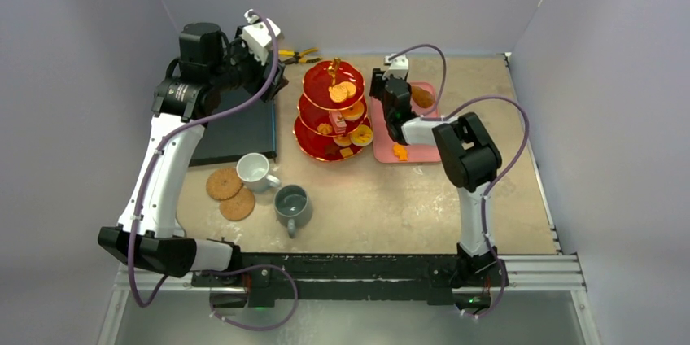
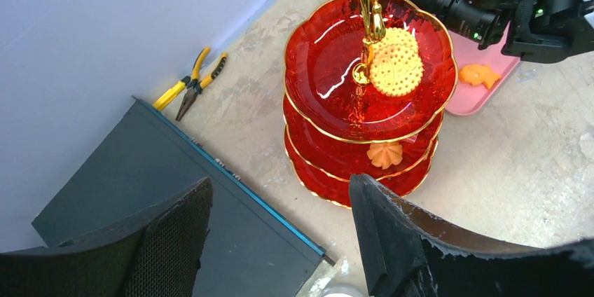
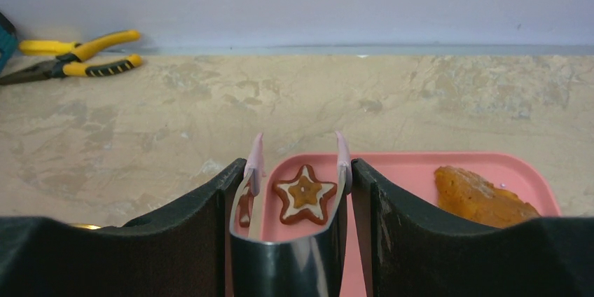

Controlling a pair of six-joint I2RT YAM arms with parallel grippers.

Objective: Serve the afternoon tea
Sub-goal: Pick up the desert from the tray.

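Observation:
The red three-tier stand [image 1: 334,113] with its gold handle stands mid-table and carries several biscuits, among them a round yellow biscuit [image 2: 396,66] on the top tier. My left gripper [image 2: 280,241] hangs open and empty over the gap between the dark slab [image 2: 140,171] and the stand. My right gripper [image 3: 298,171] is shut on metal tongs [image 3: 287,262] with pink tips. The tong arms straddle a star biscuit [image 3: 304,194] lying on the pink tray [image 3: 406,171]. An orange pastry [image 3: 480,195] lies to its right. A white mug [image 1: 254,170], a grey mug [image 1: 292,204] and two cork coasters [image 1: 224,184] sit front left.
Yellow-handled pliers [image 1: 298,56] lie by the back wall behind the stand. The dark slab [image 1: 236,129] fills the left side under my left arm. Another small orange pastry [image 1: 399,151] lies at the near end of the pink tray [image 1: 382,150].

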